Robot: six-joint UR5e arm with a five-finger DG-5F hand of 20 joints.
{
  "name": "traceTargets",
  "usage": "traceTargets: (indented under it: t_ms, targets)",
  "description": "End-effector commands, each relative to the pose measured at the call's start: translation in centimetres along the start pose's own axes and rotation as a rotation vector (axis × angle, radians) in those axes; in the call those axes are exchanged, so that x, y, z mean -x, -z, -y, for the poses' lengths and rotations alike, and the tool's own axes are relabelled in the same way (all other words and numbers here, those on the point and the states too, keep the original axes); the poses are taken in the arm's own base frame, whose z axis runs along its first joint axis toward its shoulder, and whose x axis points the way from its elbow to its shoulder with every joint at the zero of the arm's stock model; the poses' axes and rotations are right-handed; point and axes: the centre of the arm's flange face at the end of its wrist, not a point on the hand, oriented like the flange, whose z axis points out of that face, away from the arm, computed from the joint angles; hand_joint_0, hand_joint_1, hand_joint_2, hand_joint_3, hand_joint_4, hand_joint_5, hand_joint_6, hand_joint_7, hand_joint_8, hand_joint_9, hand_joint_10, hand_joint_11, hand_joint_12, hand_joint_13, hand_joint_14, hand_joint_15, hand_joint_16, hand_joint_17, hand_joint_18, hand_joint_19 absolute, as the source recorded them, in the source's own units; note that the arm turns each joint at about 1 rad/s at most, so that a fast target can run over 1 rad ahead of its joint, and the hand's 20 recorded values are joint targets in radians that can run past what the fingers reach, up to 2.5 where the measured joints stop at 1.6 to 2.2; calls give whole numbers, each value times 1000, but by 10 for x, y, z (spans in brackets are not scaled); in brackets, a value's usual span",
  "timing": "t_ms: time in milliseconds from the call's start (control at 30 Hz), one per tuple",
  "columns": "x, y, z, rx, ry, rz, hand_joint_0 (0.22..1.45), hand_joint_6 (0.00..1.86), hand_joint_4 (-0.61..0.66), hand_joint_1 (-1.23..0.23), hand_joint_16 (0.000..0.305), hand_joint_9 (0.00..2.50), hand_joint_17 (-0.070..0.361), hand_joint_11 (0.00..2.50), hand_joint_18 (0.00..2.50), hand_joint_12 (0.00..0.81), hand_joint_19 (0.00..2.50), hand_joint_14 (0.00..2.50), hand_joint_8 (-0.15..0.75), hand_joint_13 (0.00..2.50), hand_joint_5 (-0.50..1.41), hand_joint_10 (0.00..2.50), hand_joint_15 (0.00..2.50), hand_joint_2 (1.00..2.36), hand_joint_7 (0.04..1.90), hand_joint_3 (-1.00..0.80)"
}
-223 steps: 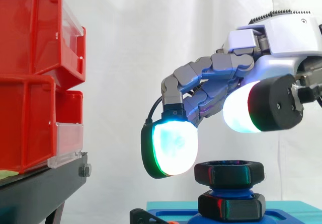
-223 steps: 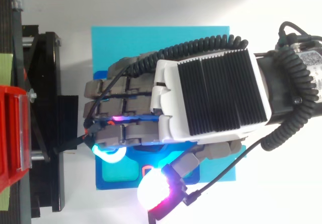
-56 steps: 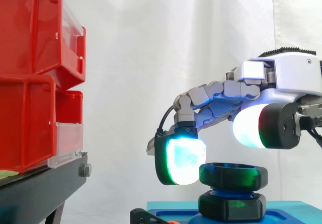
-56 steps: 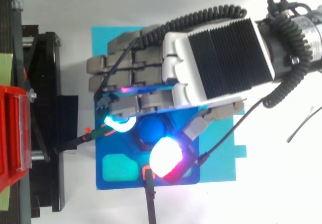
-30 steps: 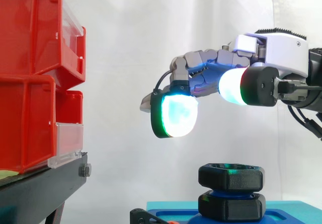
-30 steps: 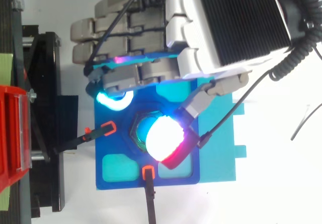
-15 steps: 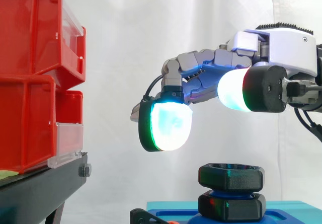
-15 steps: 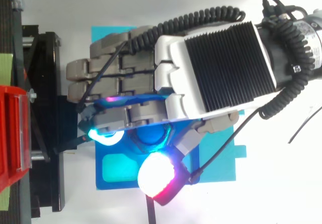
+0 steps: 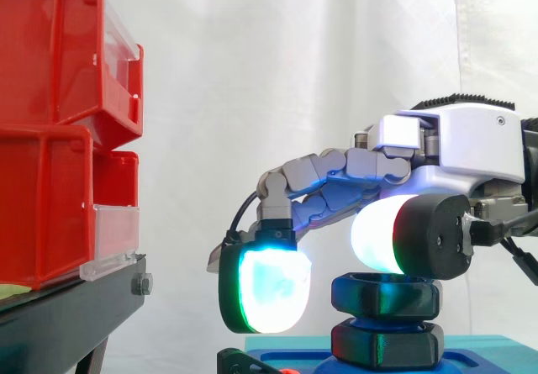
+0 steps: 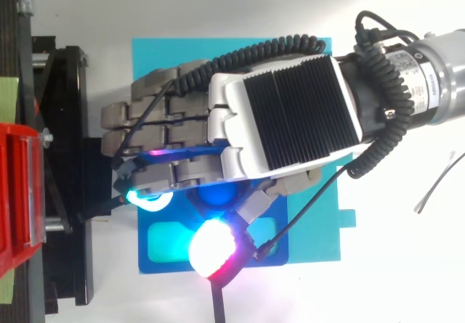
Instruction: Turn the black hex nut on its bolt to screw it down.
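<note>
Side view: hand (image 9: 466, 151) comes in from the right, low over the fixture. The fingers are loosely bent and spread, not clamped on anything. One lit fingertip pad (image 9: 267, 286), cyan-white, hangs left of the black hex nut (image 9: 385, 296) at about the nut's height, with a visible gap between them. The white thumb pad (image 9: 377, 233) sits just above the nut's top edge; whether it touches can't be judged from this angle. The nut is up on the bolt, directly over a second black nut (image 9: 385, 344), with a little blue thread showing between them. Red bins (image 9: 50, 130) are stacked on the black stand (image 9: 67, 319) at far left, well apart from the hand.

Top view: the back of the hand covers most of the fixture, fingers pointing at the stand. The blue bolt (image 10: 217, 194) head peeks out below the fingers — the thumb pad (image 10: 214, 249), white with a red rim, lies beside it toward the bottom edge, not over it. The cyan fingertip glow (image 10: 149, 199) is off to the bolt's left. The bolt stands in a blue fixture block (image 10: 168, 244) on a teal plate (image 10: 174, 54).
</note>
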Motion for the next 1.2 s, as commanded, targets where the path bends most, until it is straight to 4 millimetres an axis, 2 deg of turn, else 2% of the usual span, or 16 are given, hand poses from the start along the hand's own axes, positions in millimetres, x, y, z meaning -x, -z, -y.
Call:
traceTargets:
  t_ms: [0,500,733,1167]
  targets:
    - [2,-6,-2,8,3,12,507,504,168,-252,60,497,134,172,410,350,461,5,243,480,-80,7,107,1000,1157,-500]
    - [7,-7,-5,8,-7,-21,506,504,175,-256,60,499,134,173,413,350,465,5,245,480,-79,7,107,1000,1168,-500]
    - [24,-12,-6,30,-9,-43,506,504,168,-258,60,498,134,169,416,349,462,3,243,479,-77,7,108,1000,1184,-500]
    - [25,-8,-4,34,-15,-71,507,504,156,-267,60,498,134,178,417,350,453,3,242,481,-76,7,98,1000,1189,-500]
